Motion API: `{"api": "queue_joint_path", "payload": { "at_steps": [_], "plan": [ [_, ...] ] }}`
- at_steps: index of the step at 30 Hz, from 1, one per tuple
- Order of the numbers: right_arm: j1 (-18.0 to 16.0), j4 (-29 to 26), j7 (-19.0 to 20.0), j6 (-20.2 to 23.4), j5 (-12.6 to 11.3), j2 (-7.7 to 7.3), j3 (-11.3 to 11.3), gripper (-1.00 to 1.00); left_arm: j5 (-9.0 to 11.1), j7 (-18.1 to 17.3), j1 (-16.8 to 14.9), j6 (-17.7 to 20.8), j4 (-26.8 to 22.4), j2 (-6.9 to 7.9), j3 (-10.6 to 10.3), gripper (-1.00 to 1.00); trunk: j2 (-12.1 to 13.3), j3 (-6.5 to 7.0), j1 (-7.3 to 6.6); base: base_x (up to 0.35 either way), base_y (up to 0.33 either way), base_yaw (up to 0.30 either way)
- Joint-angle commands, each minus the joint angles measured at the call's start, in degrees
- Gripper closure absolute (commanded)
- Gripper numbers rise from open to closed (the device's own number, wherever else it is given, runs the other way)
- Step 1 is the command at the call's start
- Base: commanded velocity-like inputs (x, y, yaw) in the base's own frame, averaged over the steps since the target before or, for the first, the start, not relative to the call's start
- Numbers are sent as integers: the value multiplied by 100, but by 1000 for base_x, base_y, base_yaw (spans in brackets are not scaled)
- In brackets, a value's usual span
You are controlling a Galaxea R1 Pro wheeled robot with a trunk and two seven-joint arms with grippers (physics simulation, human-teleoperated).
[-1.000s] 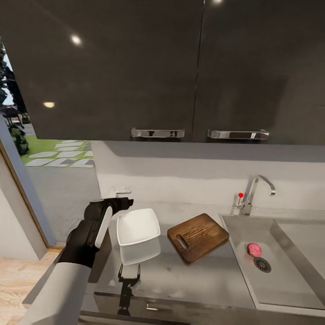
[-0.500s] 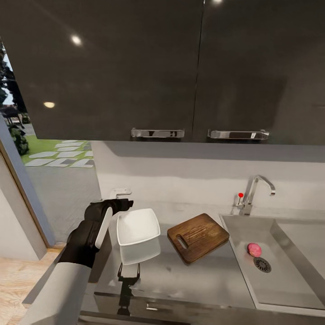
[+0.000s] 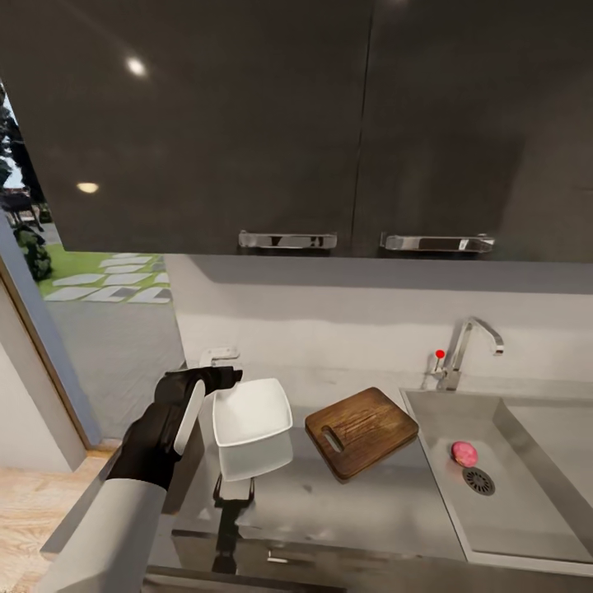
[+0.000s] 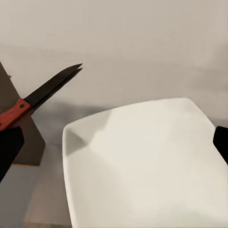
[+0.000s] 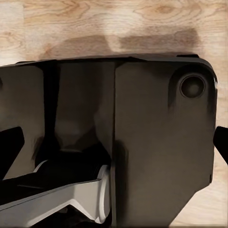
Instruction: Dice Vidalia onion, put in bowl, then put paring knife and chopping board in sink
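Left gripper (image 3: pixel 224 379) spread wide at the bowl's (image 3: pixel 249 416) ten o'clock corner, gripping nothing; right gripper's (image 5: pixel 114 142) state indiscernible.

Pink onion (image 3: pixel 464 453) lies in the sink (image 3: pixel 527 527); chopping board (image 3: pixel 361 431) beside white bowl (image 3: pixel 250 417).

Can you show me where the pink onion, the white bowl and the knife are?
Vidalia onion (image 3: pixel 464 453), head view, middle of the onion in the sink.
bowl (image 3: pixel 250 420), head view, inside of the bowl.
paring knife (image 4: pixel 52 86), left wrist view, middle of the dark blade.
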Motion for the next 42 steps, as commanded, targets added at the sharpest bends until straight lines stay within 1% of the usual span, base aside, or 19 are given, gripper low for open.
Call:
{"api": "queue_joint_path", "payload": {
  "at_steps": [1, 5, 8, 13, 16, 22, 25, 30, 42],
  "plan": [
    [2, 0, 3, -12, -59, -4, 41, -100, 38, 45, -4, 24, 17, -1, 2, -100, -9, -16, 3, 0, 0, 0],
    [2, 10, -13, -11, -59, -4, 41, -100, 36, 45, -3, 24, 90, 10, 10, -100, -9, -52, 3, 0, 0, 0],
    [2, 15, -27, -11, -61, -4, 43, -100, 35, 45, -2, 24, 126, 51, 68, -100, -9, -80, 3, 0, 0, 0],
    [2, 18, -41, -11, -59, -4, 42, -100, 34, 41, -1, 24, 151, 81, 374, -100, -9, -126, 3, 0, 0, 0],
    [2, 19, -42, -11, -58, -4, 44, -100, 34, 38, -1, 24, 154, 85, 472, -100, -9, -154, 3, 0, 0, 0],
    [2, 33, -43, -12, -58, -4, 48, -100, 34, 37, -1, 24, 174, 87, 513, -100, -9, -209, 3, 0, 0, 0],
    [2, 63, -43, -14, -59, -4, 50, -100, 34, 37, -1, 18, 263, 87, 518, -100, -9, -237, 3, 0, 0, 0],
    [2, 95, -43, -19, -60, -4, 49, -100, 32, 36, -1, 16, 410, 66, 497, -100, -9, -283, 3, 0, 0, 0],
    [2, 98, -42, -19, -59, -4, 42, -100, 34, 34, -1, 15, 497, 60, 486, -100, -9, -394, 3, 0, 0, 0]
  ]
}}
